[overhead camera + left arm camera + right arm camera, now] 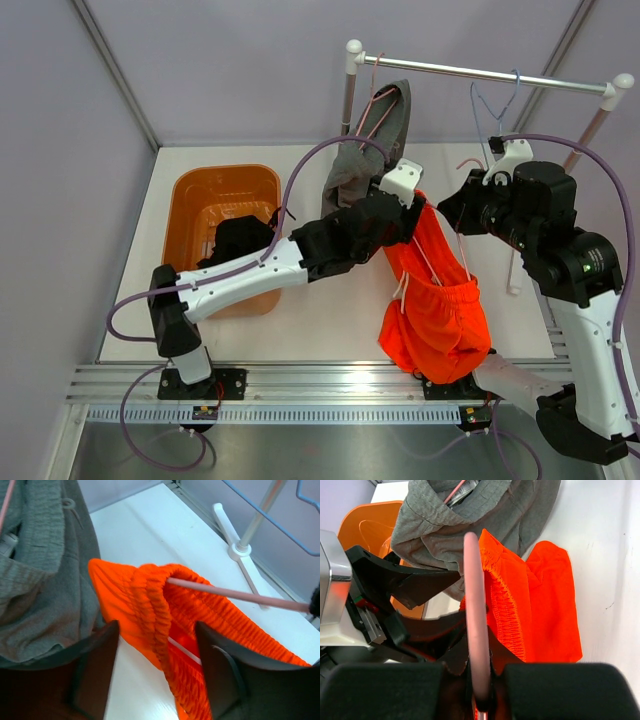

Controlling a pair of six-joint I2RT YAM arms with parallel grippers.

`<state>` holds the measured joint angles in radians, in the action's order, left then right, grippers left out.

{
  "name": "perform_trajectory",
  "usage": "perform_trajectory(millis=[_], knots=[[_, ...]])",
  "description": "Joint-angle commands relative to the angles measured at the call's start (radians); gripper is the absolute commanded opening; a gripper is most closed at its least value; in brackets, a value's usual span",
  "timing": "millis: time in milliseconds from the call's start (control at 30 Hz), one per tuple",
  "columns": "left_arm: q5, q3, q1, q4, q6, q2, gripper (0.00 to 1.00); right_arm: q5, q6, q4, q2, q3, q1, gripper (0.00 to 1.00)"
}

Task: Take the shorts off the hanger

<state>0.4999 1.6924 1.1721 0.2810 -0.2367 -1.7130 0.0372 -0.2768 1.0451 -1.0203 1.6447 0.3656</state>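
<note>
The bright orange shorts hang limp from a pink hanger, low over the white table. My right gripper is shut on that hanger's bar. My left gripper straddles the orange waistband; its jaws stand apart, with a gap to the fabric on each side. Grey shorts hang on another pink hanger from the rail, just left of my left gripper. Black shorts lie in the orange bin.
A white rail on two posts crosses the back right, with an empty blue hanger on it. The rack's white foot rests on the table behind the orange shorts. Grey walls close in the table's back and sides.
</note>
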Motion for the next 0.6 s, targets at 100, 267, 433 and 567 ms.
perform_trajectory(millis=[100,267,433,567], knots=[[0.098,0.099,-0.003,0.012,0.023,-0.033,0.29,0.055,-0.013,-0.028,0.022,0.075,0.012,0.0],[0.1,0.141,-0.022,0.058,0.022,-0.06,0.0,0.072,-0.012,0.001,0.032,0.113,0.012,0.0],[0.138,0.142,-0.048,0.057,0.028,-0.046,0.0,0.096,-0.004,0.035,0.045,0.135,0.01,0.0],[0.19,0.165,-0.084,0.06,0.045,-0.034,0.0,0.11,0.007,0.058,0.061,0.135,0.01,0.0]])
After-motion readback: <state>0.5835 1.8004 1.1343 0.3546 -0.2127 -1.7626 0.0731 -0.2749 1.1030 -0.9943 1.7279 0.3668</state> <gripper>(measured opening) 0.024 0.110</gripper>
